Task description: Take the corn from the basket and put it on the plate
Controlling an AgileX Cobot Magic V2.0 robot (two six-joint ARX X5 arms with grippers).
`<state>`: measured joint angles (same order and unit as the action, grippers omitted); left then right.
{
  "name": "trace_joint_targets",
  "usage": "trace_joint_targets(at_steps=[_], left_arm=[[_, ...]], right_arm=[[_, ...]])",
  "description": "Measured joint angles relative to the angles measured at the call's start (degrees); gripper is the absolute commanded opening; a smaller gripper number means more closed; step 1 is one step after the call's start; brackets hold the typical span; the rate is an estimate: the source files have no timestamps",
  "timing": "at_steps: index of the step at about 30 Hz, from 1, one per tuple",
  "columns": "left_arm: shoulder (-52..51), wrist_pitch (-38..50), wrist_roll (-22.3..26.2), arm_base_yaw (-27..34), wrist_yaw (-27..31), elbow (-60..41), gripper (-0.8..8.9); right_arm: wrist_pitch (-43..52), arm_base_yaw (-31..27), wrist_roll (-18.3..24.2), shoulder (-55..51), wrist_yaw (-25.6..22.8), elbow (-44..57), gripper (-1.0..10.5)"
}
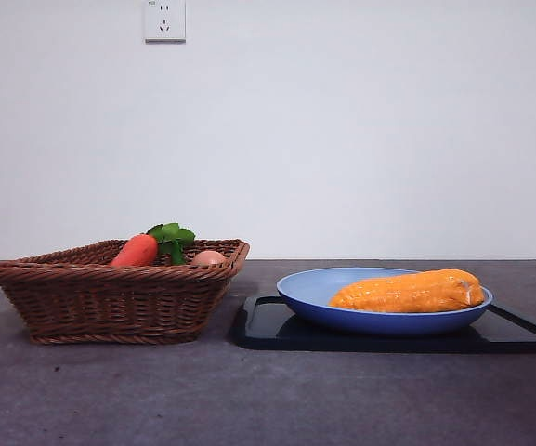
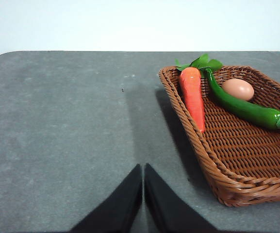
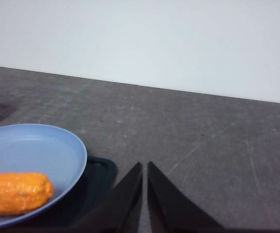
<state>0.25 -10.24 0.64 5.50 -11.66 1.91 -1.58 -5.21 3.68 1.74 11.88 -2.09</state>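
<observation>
The orange-yellow corn [image 1: 409, 292] lies on its side in the light-blue plate [image 1: 309, 288], at the right of the front view. The right wrist view shows one end of the corn [image 3: 16, 192] on the plate [image 3: 38, 150]. The brown wicker basket [image 1: 110, 295] stands at the left. My left gripper [image 2: 143, 171] is shut and empty over bare table beside the basket [image 2: 237, 155]. My right gripper [image 3: 144, 169] is shut and empty, off to the side of the plate. Neither arm shows in the front view.
A flat black tray [image 1: 268, 327] lies under the plate. In the basket are a red-orange carrot [image 2: 194, 97] with green leaves, a green pepper [image 2: 244, 108] and a pale egg [image 2: 238, 89]. A white wall with a socket [image 1: 164, 19] stands behind the grey table.
</observation>
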Motion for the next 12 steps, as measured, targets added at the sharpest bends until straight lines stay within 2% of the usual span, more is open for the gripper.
trace_joint_targets(at_steps=[12], left_arm=[[0.0, 0.0, 0.0, 0.0, 0.0, 0.0, 0.07]], right_arm=[[-6.69, 0.0, -1.03, -1.49, -0.11, 1.2, 0.0]])
